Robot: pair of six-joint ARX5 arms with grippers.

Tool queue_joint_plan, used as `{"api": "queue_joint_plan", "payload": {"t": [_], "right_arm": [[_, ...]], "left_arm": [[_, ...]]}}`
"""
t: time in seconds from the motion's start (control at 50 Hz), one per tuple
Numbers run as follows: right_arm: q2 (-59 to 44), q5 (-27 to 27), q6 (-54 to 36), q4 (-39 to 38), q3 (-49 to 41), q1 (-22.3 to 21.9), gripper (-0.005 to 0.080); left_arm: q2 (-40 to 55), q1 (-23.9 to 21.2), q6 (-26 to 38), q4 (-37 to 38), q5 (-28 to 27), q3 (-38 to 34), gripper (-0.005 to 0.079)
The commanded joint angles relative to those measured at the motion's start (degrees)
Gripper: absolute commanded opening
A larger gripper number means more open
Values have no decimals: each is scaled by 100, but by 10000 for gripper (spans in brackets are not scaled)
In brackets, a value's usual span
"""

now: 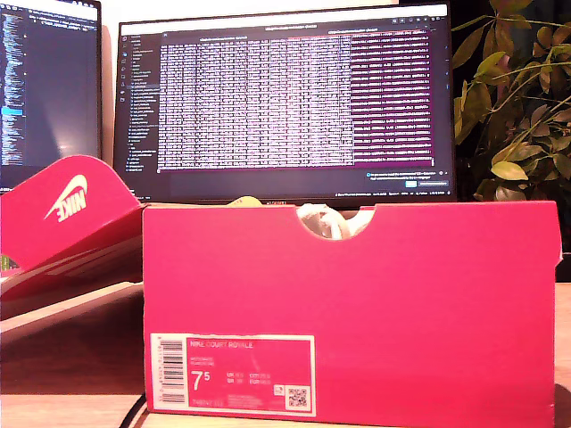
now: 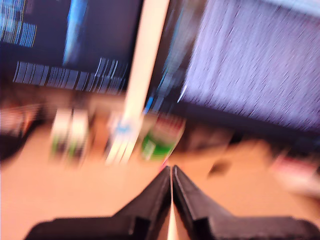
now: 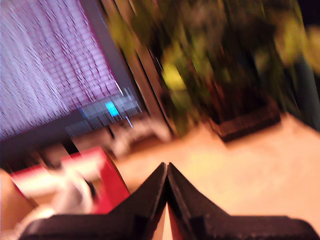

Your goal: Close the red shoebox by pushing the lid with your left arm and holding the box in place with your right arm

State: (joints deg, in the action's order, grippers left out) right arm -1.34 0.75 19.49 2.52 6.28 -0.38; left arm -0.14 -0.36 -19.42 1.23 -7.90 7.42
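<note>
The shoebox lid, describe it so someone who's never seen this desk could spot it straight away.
Start at the big red shoebox filling the exterior view. Just off its upper corner, on the exterior view's left, the lid is flipped open and leaning back. It is the only red panel with a white swoosh logo.

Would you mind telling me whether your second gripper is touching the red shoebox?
Apart: in the second wrist view, my second gripper points over bare table, beside the shoebox.
</note>
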Motion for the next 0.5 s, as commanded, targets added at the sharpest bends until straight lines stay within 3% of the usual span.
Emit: {"api": "queue_joint_plan", "payload": {"t": [0.0,0.48], "right_arm": [[-72,-120,0,-33,76,-2,-12],[-1200,-844,-264,225,323,-2,-12]], "left_arm": [[118,2,-31,-13,-98,63,-19],[2225,11,-11,83,-592,656,-19]]}}
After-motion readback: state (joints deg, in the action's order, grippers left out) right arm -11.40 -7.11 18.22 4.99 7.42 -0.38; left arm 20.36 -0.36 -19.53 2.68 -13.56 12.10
